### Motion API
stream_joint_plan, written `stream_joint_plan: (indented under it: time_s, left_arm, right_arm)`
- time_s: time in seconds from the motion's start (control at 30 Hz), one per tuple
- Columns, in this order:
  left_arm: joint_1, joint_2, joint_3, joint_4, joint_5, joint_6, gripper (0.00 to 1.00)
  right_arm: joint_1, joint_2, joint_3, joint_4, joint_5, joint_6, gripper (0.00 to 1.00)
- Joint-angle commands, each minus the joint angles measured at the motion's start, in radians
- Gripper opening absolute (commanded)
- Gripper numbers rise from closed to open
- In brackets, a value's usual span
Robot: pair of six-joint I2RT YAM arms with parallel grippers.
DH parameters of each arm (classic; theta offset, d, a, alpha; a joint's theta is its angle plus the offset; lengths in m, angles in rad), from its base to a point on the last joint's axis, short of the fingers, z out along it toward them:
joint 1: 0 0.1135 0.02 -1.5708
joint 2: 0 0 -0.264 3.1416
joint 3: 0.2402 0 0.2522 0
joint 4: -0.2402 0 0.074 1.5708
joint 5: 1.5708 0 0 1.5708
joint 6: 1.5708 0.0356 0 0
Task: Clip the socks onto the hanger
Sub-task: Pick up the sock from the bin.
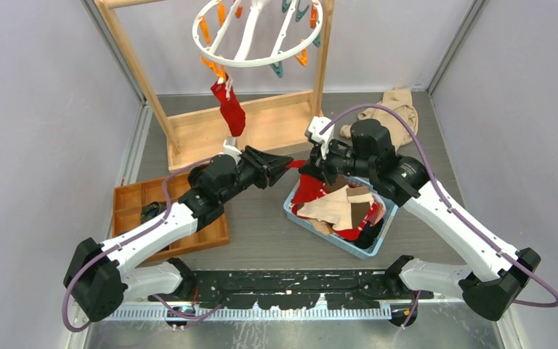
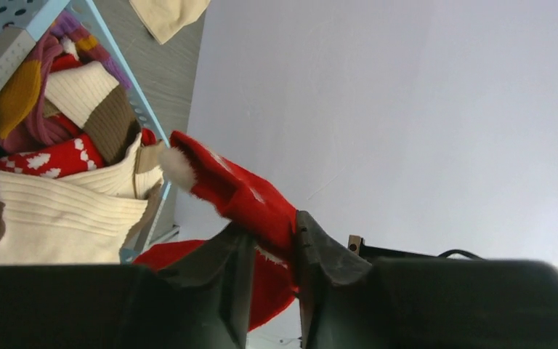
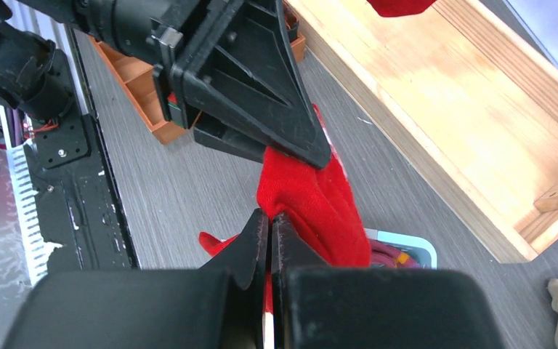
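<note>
Field note: both grippers on 1 red fabric sock [image 3: 312,193] with white trim, held just over the far end of the light-blue plastic basket [image 1: 327,237].
My left gripper [image 2: 272,236] has its 2 fingers pressed against either side of the sock. My right gripper [image 3: 269,218] is pinched tight on the same sock close by, tip facing tip. The sock sits clear of the grey table [image 1: 261,233]. Below it, the basket holds a heap of tan-and-brown, red and purple socks [image 2: 65,211]. The white round plastic hanger ring [image 1: 251,65] hangs inside the tall wooden frame [image 1: 276,123], well apart from my grip. 1 other red sock [image 1: 230,109] dangles from an orange clip [image 1: 214,69] on its rim.
</note>
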Motion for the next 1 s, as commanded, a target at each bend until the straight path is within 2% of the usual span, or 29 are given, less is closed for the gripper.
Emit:
stream_joint_plan:
  time_s: [0.0, 0.03, 0.07, 0.17, 0.2, 0.23, 0.3, 0.33, 0.43, 0.5, 0.53, 0.63, 0.73, 0.83, 0.97]
  left_arm:
    - [-0.004, 0.007, 0.062, 0.030, 0.004, 0.084, 0.17]
    - [-0.004, 0.009, 0.070, 0.022, 0.008, 0.101, 0.07]
    - [-0.004, 0.009, 0.080, 0.013, 0.011, 0.148, 0.01]
    - [-0.004, -0.003, 0.113, -0.029, 0.015, 0.309, 0.00]
    - [-0.004, -0.012, 0.120, -0.030, 0.016, 0.386, 0.00]
    - [-0.004, -0.025, 0.122, -0.027, 0.018, 0.466, 0.00]
    - [-0.004, -0.066, 0.118, -0.023, 0.028, 0.660, 0.00]
    - [-0.004, -0.104, 0.109, -0.026, 0.040, 0.780, 0.00]
    - [-0.004, -0.211, 0.075, -0.057, 0.119, 1.179, 0.00]
    - [-0.004, -0.281, 0.060, -0.110, 0.236, 1.460, 0.00]
    - [-0.004, -0.314, 0.061, -0.160, 0.313, 1.667, 0.00]
    - [-0.004, -0.382, 0.092, -0.339, 0.481, 2.022, 0.00]
    - [-0.004, -0.383, 0.165, -0.473, 0.549, 2.199, 0.00]
    - [-0.004, -0.316, 0.265, -0.634, 0.611, 2.316, 0.00]
    - [-0.004, -0.262, 0.331, -0.694, 0.647, 2.395, 0.00]
  right_arm:
    - [0.021, -0.045, 0.004, 0.013, 0.009, -0.076, 0.01]
    - [0.022, -0.046, 0.002, 0.008, 0.009, -0.079, 0.01]
    - [0.023, -0.048, 0.000, 0.004, 0.006, -0.082, 0.01]
    - [0.024, -0.064, -0.012, -0.011, -0.018, -0.088, 0.01]
    - [0.024, -0.071, -0.016, -0.019, -0.029, -0.091, 0.04]
    - [0.024, -0.082, -0.020, -0.028, -0.042, -0.091, 0.10]
    - [0.023, -0.106, -0.032, -0.039, -0.061, -0.080, 0.28]
    - [0.024, -0.120, -0.040, -0.040, -0.066, -0.071, 0.39]
    - [0.016, -0.169, -0.066, -0.010, -0.082, -0.013, 0.59]
    - [0.003, -0.198, -0.088, 0.025, -0.096, 0.025, 0.71]
    - [-0.003, -0.208, -0.098, 0.041, -0.110, 0.039, 0.77]
    - [-0.031, -0.222, -0.139, 0.094, -0.211, 0.059, 0.90]
    - [-0.035, -0.224, -0.202, 0.206, -0.317, 0.062, 0.95]
    - [-0.034, -0.195, -0.252, 0.369, -0.349, 0.114, 0.96]
    - [-0.036, -0.134, -0.240, 0.451, -0.357, 0.132, 0.96]
